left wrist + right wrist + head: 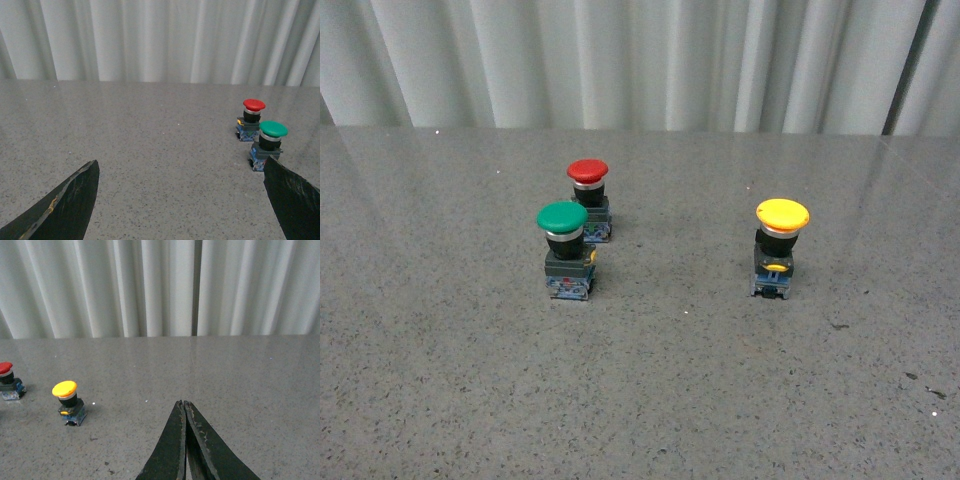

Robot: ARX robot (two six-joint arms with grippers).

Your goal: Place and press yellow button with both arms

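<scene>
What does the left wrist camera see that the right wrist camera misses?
Only the left wrist view shows the green button and the left gripper, its fingers wide apart. Only the right wrist view shows the yellow button and the right gripper, fingers pressed together. Both show the red button, the grey table and the white curtain.

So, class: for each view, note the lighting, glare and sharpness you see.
Front view: even, soft light, faint sheen on the far table, short shadows under the yellow button, all sharp. Left wrist view: the fingers are dark, buttons clear. Right wrist view: the bright curtain looks slightly washed out.
</scene>
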